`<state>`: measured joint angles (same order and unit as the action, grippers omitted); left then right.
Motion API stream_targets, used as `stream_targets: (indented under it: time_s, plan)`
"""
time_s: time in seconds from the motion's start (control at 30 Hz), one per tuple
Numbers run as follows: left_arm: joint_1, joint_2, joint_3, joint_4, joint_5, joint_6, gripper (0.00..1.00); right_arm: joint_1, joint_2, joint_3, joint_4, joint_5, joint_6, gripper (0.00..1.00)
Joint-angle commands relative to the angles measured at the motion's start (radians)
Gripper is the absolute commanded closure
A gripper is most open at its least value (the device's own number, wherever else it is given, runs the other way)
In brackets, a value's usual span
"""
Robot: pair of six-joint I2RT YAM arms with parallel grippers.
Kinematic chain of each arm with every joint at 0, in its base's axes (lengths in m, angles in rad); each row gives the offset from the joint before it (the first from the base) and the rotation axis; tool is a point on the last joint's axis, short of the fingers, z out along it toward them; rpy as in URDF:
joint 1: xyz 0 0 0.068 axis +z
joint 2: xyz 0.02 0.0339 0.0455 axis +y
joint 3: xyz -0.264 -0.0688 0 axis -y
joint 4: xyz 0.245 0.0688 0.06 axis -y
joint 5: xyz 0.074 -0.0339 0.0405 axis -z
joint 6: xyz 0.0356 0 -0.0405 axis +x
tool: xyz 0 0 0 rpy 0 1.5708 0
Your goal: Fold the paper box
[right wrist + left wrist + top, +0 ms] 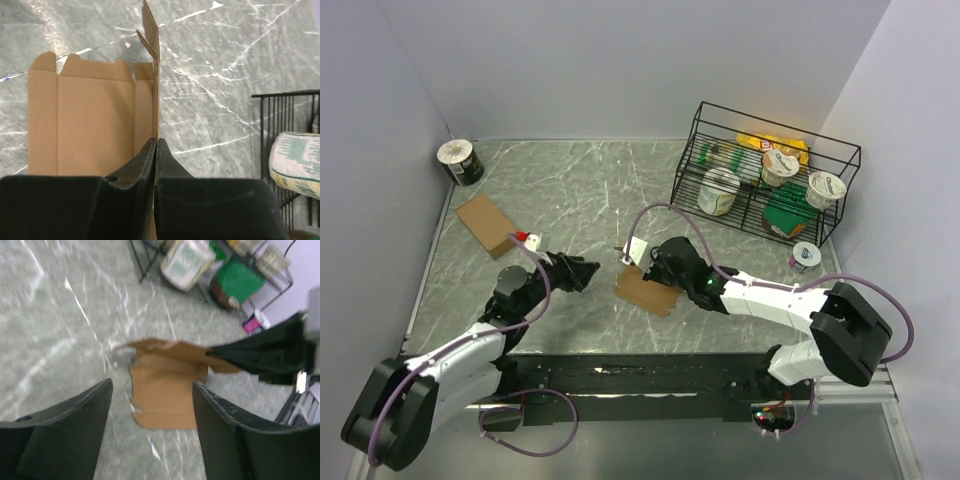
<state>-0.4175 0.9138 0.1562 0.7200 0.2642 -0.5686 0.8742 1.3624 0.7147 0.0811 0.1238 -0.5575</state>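
The box (645,290) lies on the desk (580,190), out from the rack (780,127) on its near-left side, toward the arm bases. It is mostly a flat sheet, with one flap (150,60) stood up along the edge that faces the rack.

My right jaws are closed tight on that flap. From the right wrist I see it edge-on, running straight out from the tips, with the flat panels spread to the side away from the rack. The right arm (760,295) is stretched low across the desk, its wrist just on the rack side of the box.

My left jaws are wide open and hold nothing. They sit on the far side of the box from the rack, near it but apart. In the left wrist view the sheet lies straight ahead, framed between the two fingers. Its long axis seems to run roughly across the line from the left jaws to the rack, so its free edge faces them. The left arm (460,355) is bent and low, with the wrist levelled at the box. It is the free arm, so I judge the next fold is its job.
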Motion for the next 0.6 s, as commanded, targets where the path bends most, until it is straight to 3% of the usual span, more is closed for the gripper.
stream_targets:
  time_s: [0.0,0.3,0.57]
  plan:
    - [-0.096,0.056,-0.017,0.001,-0.026,0.009,0.34,-0.011,0.036,0.025,0.000,-0.053,0.034,1.00]
    - [-0.277,0.269,0.016,0.192,-0.082,-0.059,0.41,-0.041,0.089,0.031,0.036,-0.035,0.059,1.00]
    - [-0.310,0.441,0.080,0.321,-0.127,-0.148,0.43,-0.073,0.129,0.091,-0.056,-0.104,0.061,1.00]
